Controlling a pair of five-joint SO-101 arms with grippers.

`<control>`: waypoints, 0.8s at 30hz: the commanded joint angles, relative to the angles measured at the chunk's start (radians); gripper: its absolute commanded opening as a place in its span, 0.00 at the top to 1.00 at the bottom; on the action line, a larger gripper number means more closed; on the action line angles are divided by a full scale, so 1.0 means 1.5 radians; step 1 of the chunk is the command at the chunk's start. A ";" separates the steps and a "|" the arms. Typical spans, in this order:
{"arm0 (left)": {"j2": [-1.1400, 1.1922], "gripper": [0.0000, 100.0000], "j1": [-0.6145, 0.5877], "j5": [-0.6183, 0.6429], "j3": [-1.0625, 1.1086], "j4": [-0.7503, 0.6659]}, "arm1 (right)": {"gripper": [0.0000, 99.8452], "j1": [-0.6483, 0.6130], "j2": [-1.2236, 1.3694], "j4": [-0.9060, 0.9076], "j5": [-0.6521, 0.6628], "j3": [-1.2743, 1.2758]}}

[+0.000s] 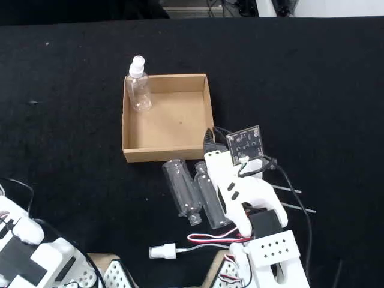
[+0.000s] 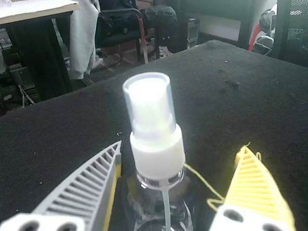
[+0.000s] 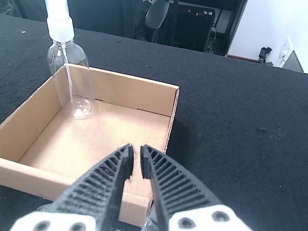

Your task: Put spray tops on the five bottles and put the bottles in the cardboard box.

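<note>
A clear bottle with a white spray top (image 1: 139, 87) stands in the far left corner of the cardboard box (image 1: 207, 111); the right wrist view shows this bottle (image 3: 70, 72) and box (image 3: 171, 120) too. Two topless bottles (image 1: 183, 187) (image 1: 210, 195) lie side by side in front of the box. A loose spray top (image 1: 163, 251) lies near the table's front edge. My right gripper (image 3: 136, 149) is shut and empty, hovering by the box's front right corner (image 1: 210, 139). My left gripper (image 2: 180, 147) is open around another bottle (image 2: 156, 207) with a spray top (image 2: 153, 130) on it.
Two thin pale tubes (image 1: 288, 191) (image 1: 297, 209) lie on the black cloth to the right of the right arm. The left arm's body (image 1: 24, 252) sits at the front left corner. Chairs and desks stand beyond the table.
</note>
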 commanded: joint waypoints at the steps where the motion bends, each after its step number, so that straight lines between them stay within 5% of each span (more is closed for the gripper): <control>1: 0.020 0.68 -0.002 -0.004 -0.023 0.005 | 0.98 0.005 -0.013 -0.018 0.005 -0.007; 19: 0.048 0.68 -0.002 -0.004 -0.054 0.003 | 0.98 0.005 -0.013 -0.018 0.005 -0.008; 24: 0.042 0.87 -0.003 -0.004 -0.054 0.003 | 0.98 0.005 -0.013 -0.018 0.005 -0.008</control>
